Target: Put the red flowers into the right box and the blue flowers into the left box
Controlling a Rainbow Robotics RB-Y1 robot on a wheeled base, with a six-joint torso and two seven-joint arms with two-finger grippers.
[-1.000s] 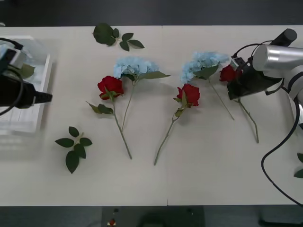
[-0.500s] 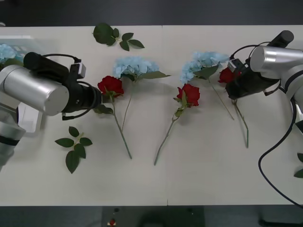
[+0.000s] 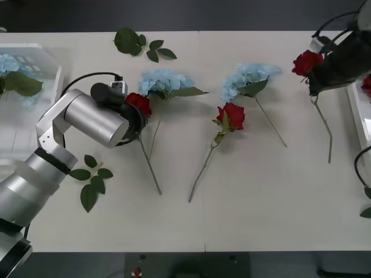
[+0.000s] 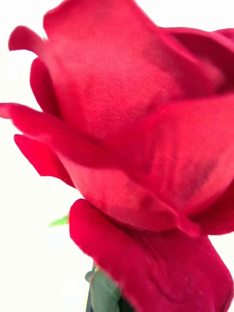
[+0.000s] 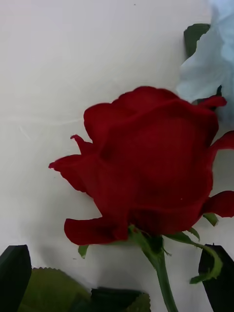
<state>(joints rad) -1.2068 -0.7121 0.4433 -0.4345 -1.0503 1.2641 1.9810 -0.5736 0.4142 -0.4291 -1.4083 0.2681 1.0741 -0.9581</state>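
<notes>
- Right claw: clamped on a deep red rose; plain-rimmed white tray just beside; release over it.
- Left claw: fingers apart, straddling another red rose; close high on its stem.

The left arm bends in from the lower left, and its gripper has its fingers spread apart. The right gripper sits at the upper right, squeezed shut.

A wide white table filled most of the front view, evenly lit with soft shadows. Beyond its far edge lay a dark floor; a dark strip ran below its near edge.
</notes>
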